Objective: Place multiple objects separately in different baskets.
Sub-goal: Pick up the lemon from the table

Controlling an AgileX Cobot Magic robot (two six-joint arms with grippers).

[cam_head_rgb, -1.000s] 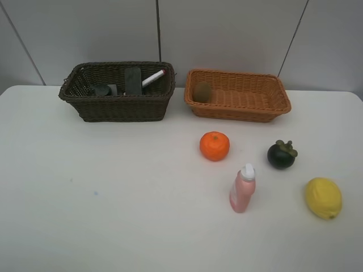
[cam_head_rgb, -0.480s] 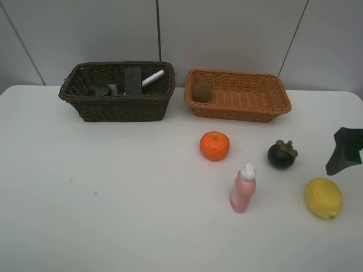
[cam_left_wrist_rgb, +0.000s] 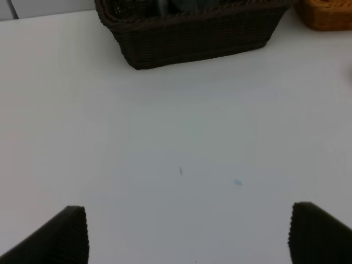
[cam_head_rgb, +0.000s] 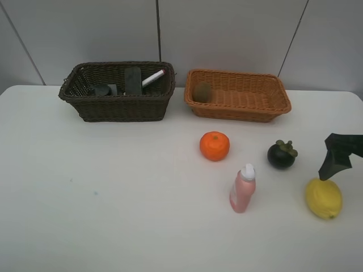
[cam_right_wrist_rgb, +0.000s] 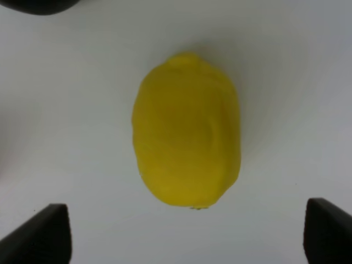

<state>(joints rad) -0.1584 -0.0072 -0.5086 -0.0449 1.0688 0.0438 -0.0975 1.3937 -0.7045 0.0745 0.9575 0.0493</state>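
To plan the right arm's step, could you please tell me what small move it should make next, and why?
Probably lower the right end effector straight down around the lemon, then close. Its jaws stand open, the lemon lies centred between them in the wrist view, and it rests free on the table, apart from the mangosteen.
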